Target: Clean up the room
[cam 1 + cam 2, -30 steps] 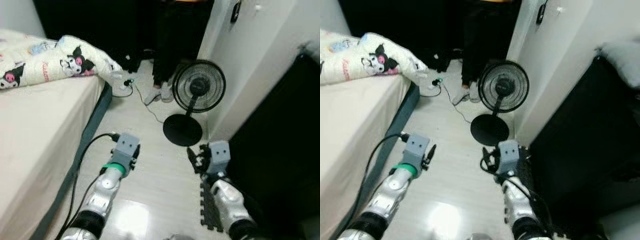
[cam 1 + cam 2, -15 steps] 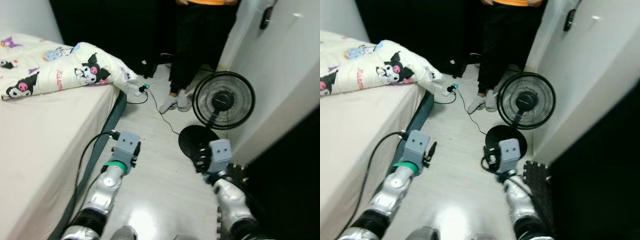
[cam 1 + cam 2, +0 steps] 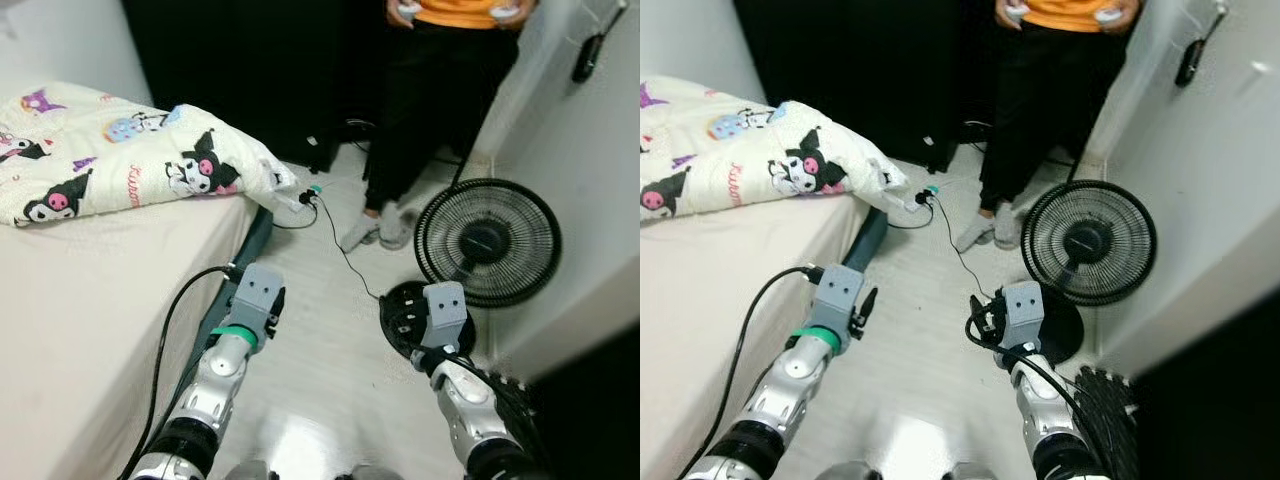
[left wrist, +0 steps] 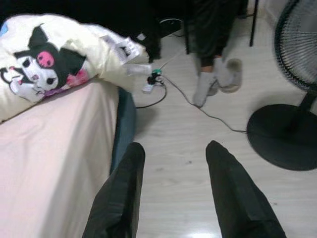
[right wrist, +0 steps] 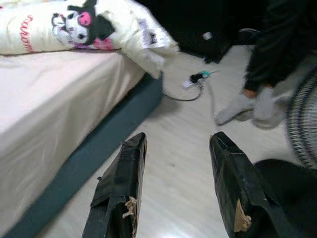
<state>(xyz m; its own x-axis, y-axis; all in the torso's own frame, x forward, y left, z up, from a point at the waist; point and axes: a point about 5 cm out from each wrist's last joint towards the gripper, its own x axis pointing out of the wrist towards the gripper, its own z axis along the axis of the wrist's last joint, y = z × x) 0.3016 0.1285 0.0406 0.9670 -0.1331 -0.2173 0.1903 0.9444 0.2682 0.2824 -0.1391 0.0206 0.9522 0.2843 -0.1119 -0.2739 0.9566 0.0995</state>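
Both arms are being held out low over the pale floor (image 3: 320, 390) between the bed (image 3: 90, 300) and the fan (image 3: 488, 243). The left gripper (image 4: 173, 163) and the right gripper (image 5: 178, 158) are each being kept spread apart, with nothing between the fingers. A cartoon-print blanket (image 3: 130, 165) is lying across the bed's far edge, a power strip (image 3: 923, 198) is lying on the floor just beyond its corner, and a person (image 3: 1045, 110) is standing by the fan.

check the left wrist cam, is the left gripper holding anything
No, the left gripper is open, with bare pale floor showing between its two black fingers and nothing held.
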